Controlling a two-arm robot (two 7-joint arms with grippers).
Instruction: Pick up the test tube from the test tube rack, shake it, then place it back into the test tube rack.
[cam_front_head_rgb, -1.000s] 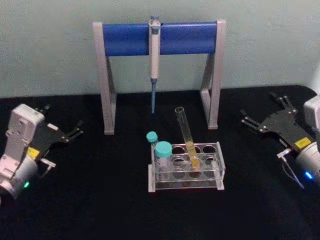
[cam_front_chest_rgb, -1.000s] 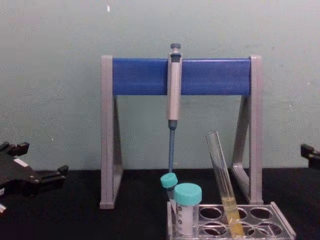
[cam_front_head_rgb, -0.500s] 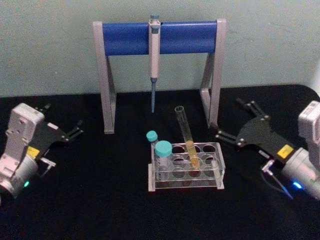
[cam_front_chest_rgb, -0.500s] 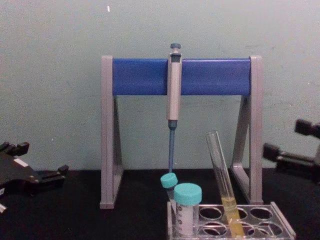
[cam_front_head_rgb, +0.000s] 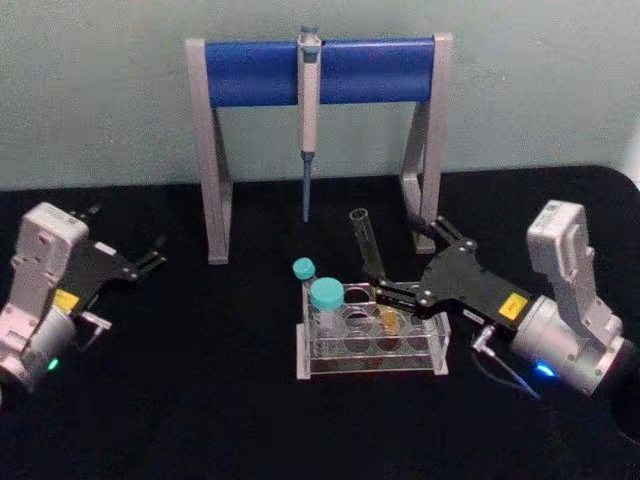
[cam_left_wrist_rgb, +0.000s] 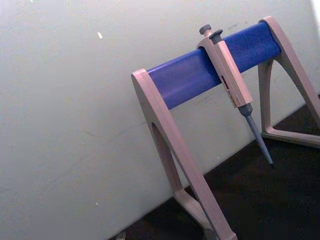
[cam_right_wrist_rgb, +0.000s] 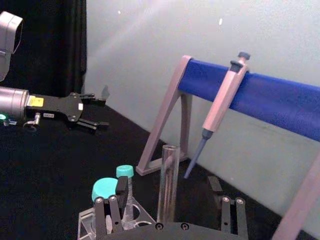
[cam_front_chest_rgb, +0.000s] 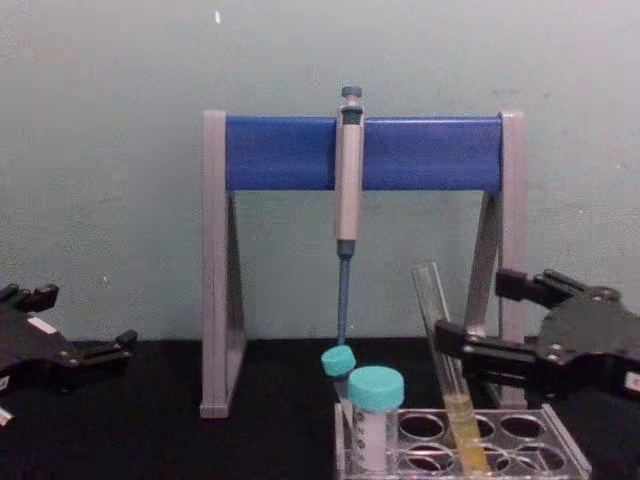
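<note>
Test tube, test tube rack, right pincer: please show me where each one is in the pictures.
test tube (cam_front_head_rgb: 367, 243), head view, bare glass of its upper half.
test tube rack (cam_front_head_rgb: 345, 365), head view, its clear front wall.
right pincer (cam_front_head_rgb: 401, 257), head view, the gap midway between its open fingertips.

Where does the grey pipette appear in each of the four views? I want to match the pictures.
Head view: pipette hangs top centre, behind the test tube.
Chest view: pipette at centre, tip above the teal caps.
Left wrist view: pipette tilted across the blue bar.
Right wrist view: pipette on the bar, beyond the test tube.
Shared landmark: the blue bar.
</note>
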